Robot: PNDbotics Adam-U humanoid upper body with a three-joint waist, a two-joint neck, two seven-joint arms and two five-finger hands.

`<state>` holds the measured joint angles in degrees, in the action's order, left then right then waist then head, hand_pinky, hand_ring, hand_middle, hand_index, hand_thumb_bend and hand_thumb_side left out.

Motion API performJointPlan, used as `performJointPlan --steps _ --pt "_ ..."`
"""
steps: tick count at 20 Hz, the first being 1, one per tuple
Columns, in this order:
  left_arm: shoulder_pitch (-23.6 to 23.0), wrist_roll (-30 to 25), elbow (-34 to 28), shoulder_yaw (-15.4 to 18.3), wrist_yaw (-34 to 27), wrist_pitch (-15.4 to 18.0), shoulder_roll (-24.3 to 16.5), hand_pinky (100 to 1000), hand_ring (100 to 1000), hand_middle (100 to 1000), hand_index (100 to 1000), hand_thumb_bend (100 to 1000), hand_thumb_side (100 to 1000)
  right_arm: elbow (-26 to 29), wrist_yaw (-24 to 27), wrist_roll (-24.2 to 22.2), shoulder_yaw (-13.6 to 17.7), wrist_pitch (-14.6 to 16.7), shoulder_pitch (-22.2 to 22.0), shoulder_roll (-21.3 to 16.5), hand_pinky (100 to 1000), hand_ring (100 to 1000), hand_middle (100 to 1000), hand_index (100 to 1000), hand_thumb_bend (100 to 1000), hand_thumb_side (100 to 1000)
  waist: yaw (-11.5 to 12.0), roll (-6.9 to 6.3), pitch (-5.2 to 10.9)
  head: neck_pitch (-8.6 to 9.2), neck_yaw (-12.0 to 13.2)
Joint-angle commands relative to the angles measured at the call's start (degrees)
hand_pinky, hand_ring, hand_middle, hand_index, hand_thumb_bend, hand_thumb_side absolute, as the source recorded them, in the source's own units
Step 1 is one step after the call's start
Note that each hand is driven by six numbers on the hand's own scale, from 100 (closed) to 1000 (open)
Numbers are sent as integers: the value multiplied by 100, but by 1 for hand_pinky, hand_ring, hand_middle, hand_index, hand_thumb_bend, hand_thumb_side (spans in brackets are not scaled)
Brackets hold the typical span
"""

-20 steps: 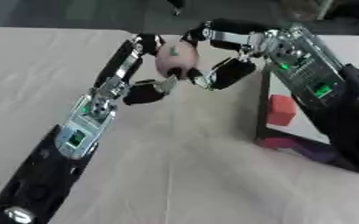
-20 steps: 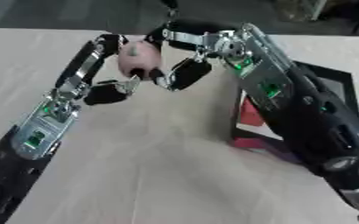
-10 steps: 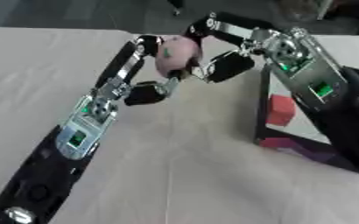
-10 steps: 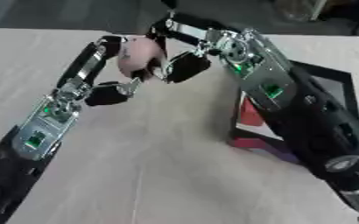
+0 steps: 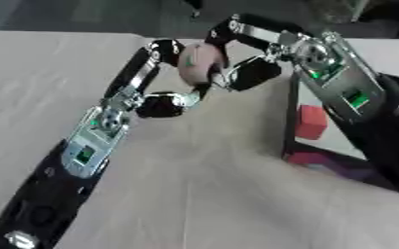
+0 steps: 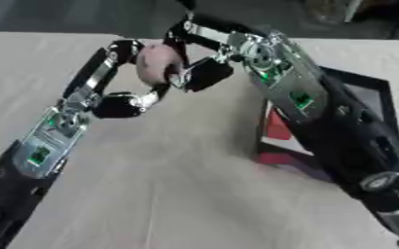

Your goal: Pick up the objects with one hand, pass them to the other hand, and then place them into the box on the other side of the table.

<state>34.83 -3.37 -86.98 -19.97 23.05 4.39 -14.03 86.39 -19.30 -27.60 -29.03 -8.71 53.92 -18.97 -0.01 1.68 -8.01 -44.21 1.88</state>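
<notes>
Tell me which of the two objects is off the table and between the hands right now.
The pale pink object, held up between the left hand and right hand. The red block sits inside the box.

Both robot hands, left and right, clasp a pink object (above the table).

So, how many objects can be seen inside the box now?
1: a red block lies in the box at its left wall. The right arm covers much of the box, so more may be hidden.
</notes>
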Motion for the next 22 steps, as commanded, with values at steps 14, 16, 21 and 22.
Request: performJointPlan --steps 14,16,21,22 --pt "-25 630 66 108 187 -651 -114 737 666 635 836 798 475 326 0 204 308 -182 23 -480 899 788 347 623 100 199 -127 46 169 9 55" --pt "-54 657 72 128 186 -671 -153 736 664 634 834 792 478 423 56 235 378 -230 -42 -622 900 789 347 624 100 198 -156 51 181 9 57" --pt "-120 785 68 179 147 -706 -237 732 661 626 821 762 488 643 293 359 692 -424 -311 -982 907 795 351 637 100 198 -199 48 198 9 11" --pt "-133 800 62 185 138 -710 -257 731 660 625 819 760 488 698 350 391 766 -458 -374 -1082 907 795 351 637 100 198 -206 48 199 9 -9"
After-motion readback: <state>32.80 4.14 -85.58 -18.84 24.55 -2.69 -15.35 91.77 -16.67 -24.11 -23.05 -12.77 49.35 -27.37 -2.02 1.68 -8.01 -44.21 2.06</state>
